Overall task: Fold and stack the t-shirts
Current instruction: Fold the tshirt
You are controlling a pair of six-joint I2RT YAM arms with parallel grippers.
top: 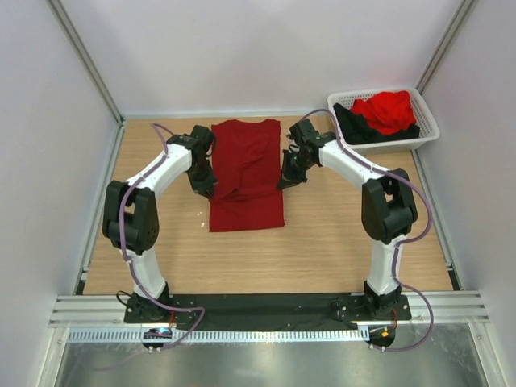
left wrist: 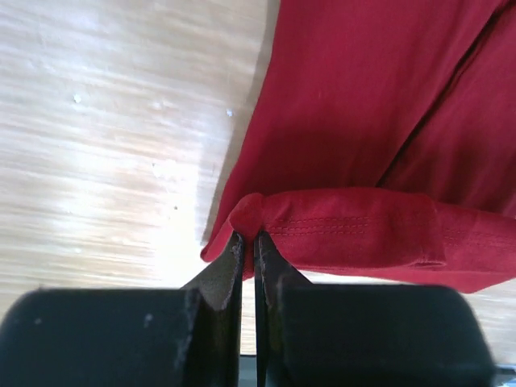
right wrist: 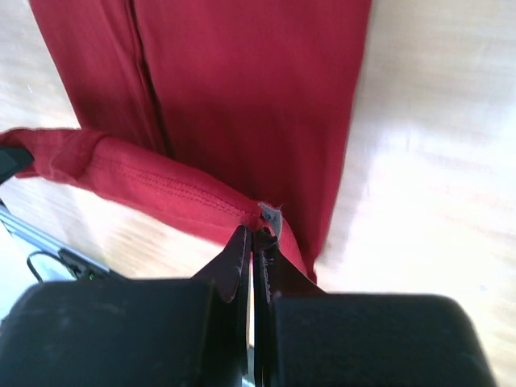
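Crimson t-shirt [top: 246, 161] hem in left tool [left wrist: 248, 239], right tool [right wrist: 252, 235]; basket [top: 387, 147] overhead only.

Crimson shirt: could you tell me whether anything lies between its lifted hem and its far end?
Nothing visible does: left claw and right claw pinch the hem, and the crimson shirt beyond lies bare.

The dark crimson t-shirt [top: 246, 153] is lying on the desk [top: 339, 250], folded narrow, its hemmed edge lifting across the middle. The bright red t-shirt [top: 391, 111] is sitting crumpled atop the black t-shirt [top: 355, 129] in the white basket [top: 395, 146].
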